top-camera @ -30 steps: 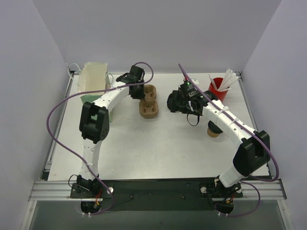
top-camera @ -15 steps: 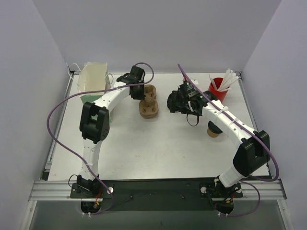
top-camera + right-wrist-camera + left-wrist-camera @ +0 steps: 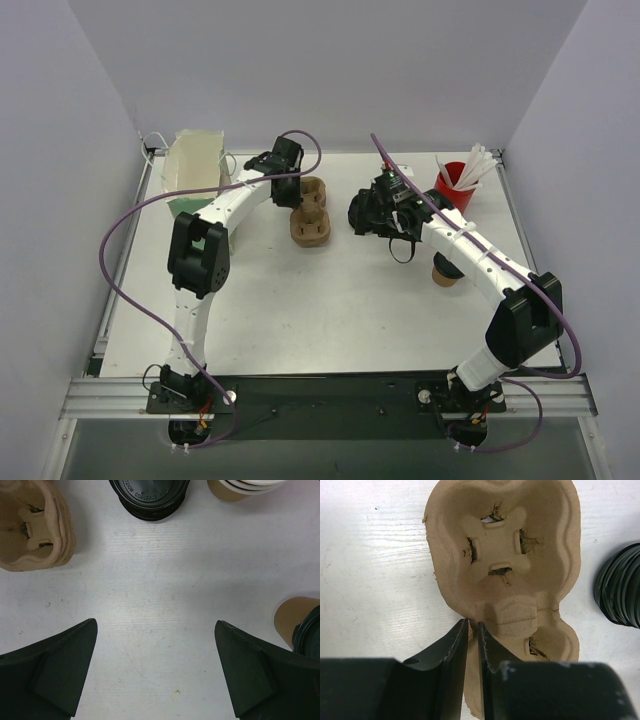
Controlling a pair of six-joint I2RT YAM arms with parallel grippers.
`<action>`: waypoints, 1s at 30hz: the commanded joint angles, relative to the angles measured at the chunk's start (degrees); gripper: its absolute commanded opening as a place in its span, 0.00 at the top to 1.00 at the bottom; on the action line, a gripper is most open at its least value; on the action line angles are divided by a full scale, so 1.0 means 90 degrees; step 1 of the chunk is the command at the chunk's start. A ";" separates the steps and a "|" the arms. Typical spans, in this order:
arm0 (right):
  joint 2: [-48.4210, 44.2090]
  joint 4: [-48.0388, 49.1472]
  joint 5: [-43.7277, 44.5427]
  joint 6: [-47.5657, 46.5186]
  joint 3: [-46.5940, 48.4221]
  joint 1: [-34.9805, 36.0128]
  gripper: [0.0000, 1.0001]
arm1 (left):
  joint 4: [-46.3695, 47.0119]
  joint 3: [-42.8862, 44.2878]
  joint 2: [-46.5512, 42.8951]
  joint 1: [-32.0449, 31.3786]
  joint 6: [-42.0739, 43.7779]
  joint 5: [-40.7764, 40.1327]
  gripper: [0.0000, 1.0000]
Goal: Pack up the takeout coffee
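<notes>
The takeout coffee point(image 3: 296, 624), a brown paper cup with a black lid, stands at the right edge of the right wrist view. From above, the takeout coffee point(image 3: 443, 271) is partly under the right forearm. My right gripper point(image 3: 155, 630) hangs open over bare table, with the coffee just outside its right finger point(image 3: 250, 665). A tan pulp cup carrier point(image 3: 505, 560) lies left of centre. My left gripper point(image 3: 472, 626) is pinched on the carrier's left rim at its waist. In the top view the left gripper point(image 3: 292, 195) is at the carrier's point(image 3: 312, 226) left side.
A stack of black lids point(image 3: 149, 495) and a stack of lidless paper cups point(image 3: 240, 487) sit beyond the right gripper. The lids point(image 3: 620, 592) lie right of the carrier. A red cup with white sticks point(image 3: 458, 185) stands back right. A pale bag point(image 3: 193, 160) stands back left.
</notes>
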 commanded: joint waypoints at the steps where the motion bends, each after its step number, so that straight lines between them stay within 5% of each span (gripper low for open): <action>1: -0.0002 -0.0072 0.0179 0.0023 0.0103 0.0051 0.03 | -0.0078 0.0380 0.0110 0.0006 0.0088 -0.0070 0.75; 10: -0.0012 -0.0082 0.0189 0.0013 0.0093 0.0041 0.03 | -0.0079 0.0370 0.0169 0.0006 0.0117 -0.0060 0.75; 23: -0.0022 -0.0072 0.0209 0.0003 0.0103 0.0032 0.03 | -0.0040 0.0409 0.0140 0.0006 0.0126 -0.0060 1.00; 30: -0.0012 -0.0082 0.0228 -0.0006 0.0132 0.0041 0.03 | 0.0252 0.0536 -0.0163 0.0084 0.0156 0.0330 1.00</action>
